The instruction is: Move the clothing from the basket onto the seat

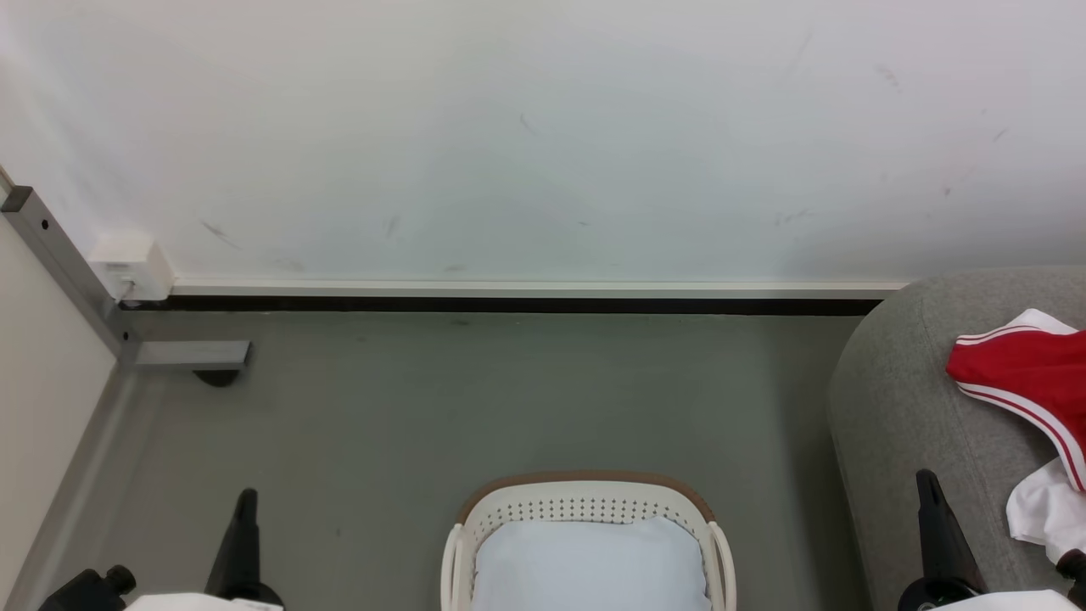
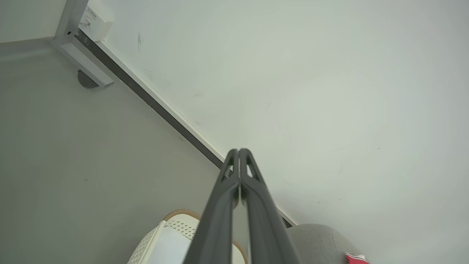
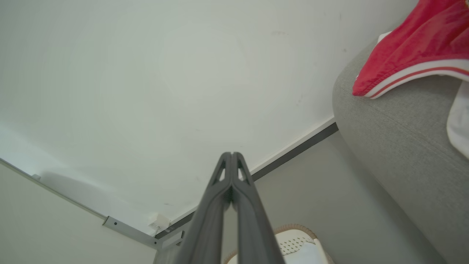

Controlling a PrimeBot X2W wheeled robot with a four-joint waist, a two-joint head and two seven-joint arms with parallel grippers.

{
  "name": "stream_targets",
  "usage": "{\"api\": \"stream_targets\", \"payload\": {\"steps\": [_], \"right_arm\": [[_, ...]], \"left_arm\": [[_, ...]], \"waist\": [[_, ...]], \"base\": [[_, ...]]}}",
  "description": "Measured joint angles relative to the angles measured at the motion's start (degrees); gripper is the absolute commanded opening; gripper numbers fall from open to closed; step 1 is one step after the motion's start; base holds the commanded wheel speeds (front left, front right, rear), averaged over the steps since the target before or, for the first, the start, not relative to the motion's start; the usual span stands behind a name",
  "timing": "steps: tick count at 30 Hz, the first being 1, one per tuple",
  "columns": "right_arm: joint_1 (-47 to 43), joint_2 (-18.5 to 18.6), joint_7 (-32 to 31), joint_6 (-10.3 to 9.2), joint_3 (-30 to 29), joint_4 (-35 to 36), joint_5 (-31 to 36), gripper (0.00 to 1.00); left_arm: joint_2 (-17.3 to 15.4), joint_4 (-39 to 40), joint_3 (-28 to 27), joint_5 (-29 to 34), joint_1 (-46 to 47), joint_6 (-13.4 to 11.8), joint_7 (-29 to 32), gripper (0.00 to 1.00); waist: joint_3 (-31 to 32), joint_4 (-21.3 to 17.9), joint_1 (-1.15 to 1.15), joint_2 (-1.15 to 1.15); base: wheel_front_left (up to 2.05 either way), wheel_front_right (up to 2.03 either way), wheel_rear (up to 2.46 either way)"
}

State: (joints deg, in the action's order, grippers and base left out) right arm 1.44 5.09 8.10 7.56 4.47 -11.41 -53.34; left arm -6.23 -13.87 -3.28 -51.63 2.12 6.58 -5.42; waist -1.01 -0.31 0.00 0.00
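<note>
basket (image 1: 585, 480) is sitting on the grey floor (image 1: 509, 390) at bottom centre of the head view, with the sofa (image 1: 899, 407) standing near on its right, a strip of floor between them. a flat pale pad (image 1: 590, 564) is lying inside the basket. a red garment (image 1: 1018, 367) with white striped trim is lying on the sofa, and a white fabric piece (image 1: 1045, 509) is resting just beside it, nearer the robot. left claw (image 2: 239, 151) is clenched, fingers pressing together and gripping nothing, pointing toward the white wall (image 2: 329, 91). right claw (image 3: 232, 154) is likewise clenched on nothing, hovering beside the sofa's rounded edge, apart from the clothing.
</note>
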Motion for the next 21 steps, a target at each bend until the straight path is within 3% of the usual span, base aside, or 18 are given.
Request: {"api": "stream_targets", "payload": {"steps": [21], "right_arm": [[1.7,0.9,-2.6,-0.01,-0.9,-0.8,-14.5,0.00]], "left_arm": [[1.1,0.6,-1.1,-12.6,1.2,-0.1,3.8,0.00]], "waist": [[0.3,0.1,0.00,0.00]], "base": [[0.00,0.00,0.00]]}}
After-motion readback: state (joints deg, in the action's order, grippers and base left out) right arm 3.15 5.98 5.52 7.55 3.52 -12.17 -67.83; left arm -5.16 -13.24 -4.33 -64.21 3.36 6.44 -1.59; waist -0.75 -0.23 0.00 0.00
